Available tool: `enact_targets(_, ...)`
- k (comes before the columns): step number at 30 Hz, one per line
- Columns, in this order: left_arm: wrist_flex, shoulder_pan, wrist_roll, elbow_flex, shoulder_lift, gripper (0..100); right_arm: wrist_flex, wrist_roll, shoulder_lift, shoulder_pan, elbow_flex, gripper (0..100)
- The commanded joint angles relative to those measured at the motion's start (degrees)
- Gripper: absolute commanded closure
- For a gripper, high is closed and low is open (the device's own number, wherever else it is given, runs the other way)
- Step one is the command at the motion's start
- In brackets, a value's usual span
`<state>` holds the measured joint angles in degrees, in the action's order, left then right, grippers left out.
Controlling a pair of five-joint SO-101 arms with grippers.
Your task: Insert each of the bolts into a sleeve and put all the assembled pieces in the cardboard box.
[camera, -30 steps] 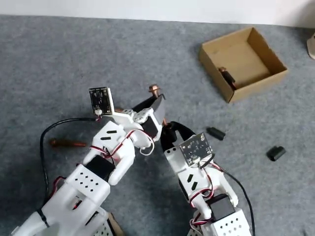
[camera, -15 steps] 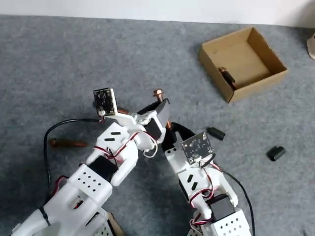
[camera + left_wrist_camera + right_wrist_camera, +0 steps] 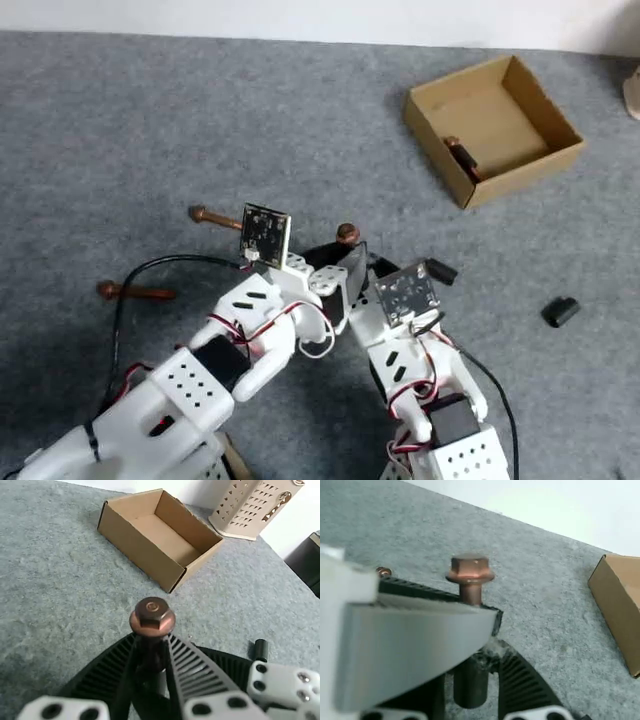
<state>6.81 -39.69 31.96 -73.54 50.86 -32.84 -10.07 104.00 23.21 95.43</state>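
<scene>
Left pincer holds a copper bolt upright beside the right pincer.

Four bolts, four sleeves (perhaps), one box.

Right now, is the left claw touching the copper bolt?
Touching. The left wrist view shows the left claw shut on the bolt, both ribbed fingers pressed against its shank below the head.

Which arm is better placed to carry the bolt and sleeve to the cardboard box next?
Right, probably: the right gripper holds the sleeve under the bolt, and the cardboard box lies on that arm's side.
</scene>
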Motion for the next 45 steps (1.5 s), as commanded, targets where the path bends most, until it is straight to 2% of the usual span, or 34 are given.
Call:
enact_targets(1,1.5,-0.8,-0.7,0.1,-0.4,99,0.3,1.1,0.7,-2.9,-2.9,99.3)
enact_targets(3,1.6,0.7,-0.8,0.1,-0.4,93,0.3,1.1,0.7,-3.3,-2.9,99.3)
enact_targets(6,1.7,1.2,-4.3,0.0,-0.4,77,0.1,1.1,0.7,-3.3,-2.9,99.3)
enact_targets(9,4.5,1.5,-1.9,0.7,-0.4,69,0.0,1.1,0.7,-3.3,-2.9,99.3)
enact_targets(13,10.4,2.8,-1.8,3.4,-0.4,68,0.0,0.8,0.7,-3.6,-2.9,99.3)
enact_targets(19,10.3,11.0,-1.5,3.8,-0.4,68,0.0,0.5,0.0,-12.3,-3.1,99.3)
enact_targets(25,10.3,14.9,-1.8,3.9,-0.6,68,-2.8,-2.9,-3.9,-13.9,-6.2,99.4)
enact_targets(28,10.3,16.1,-1.8,3.7,-0.6,68,-2.9,-3.2,-9.6,-15.4,-10.8,99.4)
enact_targets(35,10.4,16.5,-1.6,3.3,-0.6,68,-2.4,-11.1,-27.7,-18.1,-23.2,99.4)
enact_targets(39,10.4,16.5,-1.7,2.6,-0.6,68,3.6,-17.8,-37.5,-19.7,-30.1,99.4)
enact_targets(45,10.3,16.5,-1.8,2.4,-0.6,68,7.9,-24.0,-53.8,-22.2,-40.4,99.4)
